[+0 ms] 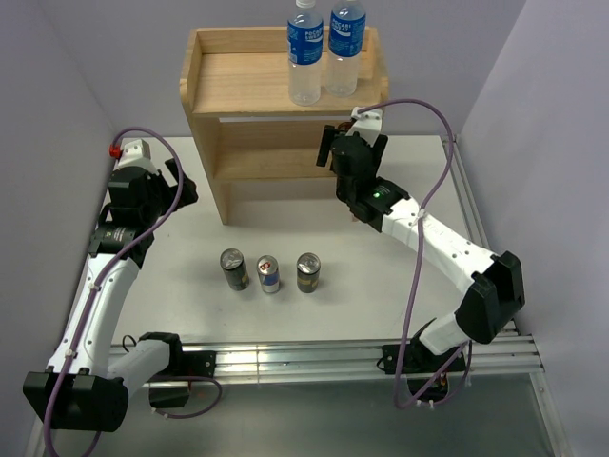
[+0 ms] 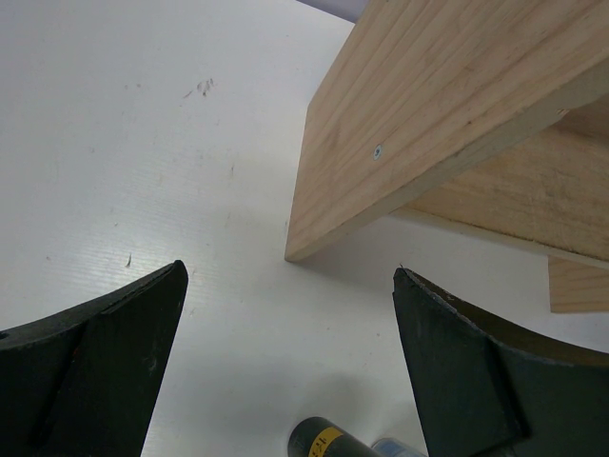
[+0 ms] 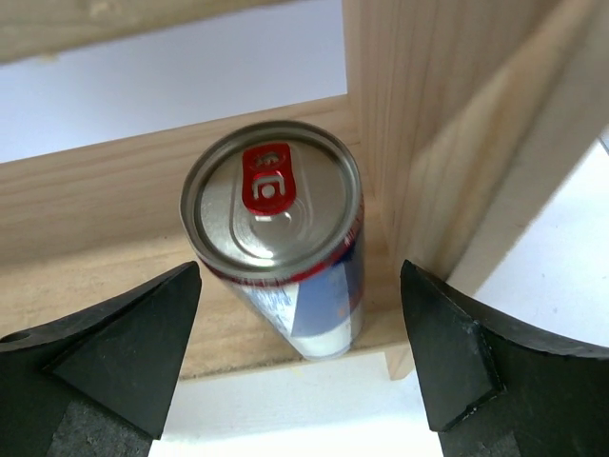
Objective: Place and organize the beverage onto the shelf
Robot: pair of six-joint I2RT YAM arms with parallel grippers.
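My right gripper (image 3: 300, 276) gaping; slim smooth metal can (image 3: 271, 209) in its gap, untouched, on grainy wood shelf (image 3: 457, 143); my left gripper (image 2: 290, 276) gaping, empty.

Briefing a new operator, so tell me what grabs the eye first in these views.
The wooden shelf at the back of the table stands out, with two water bottles upright on the right of its top board. The right hand is open around a red-tabbed can standing on the lower board beside the right panel. Three more cans stand in a row on the table in front.
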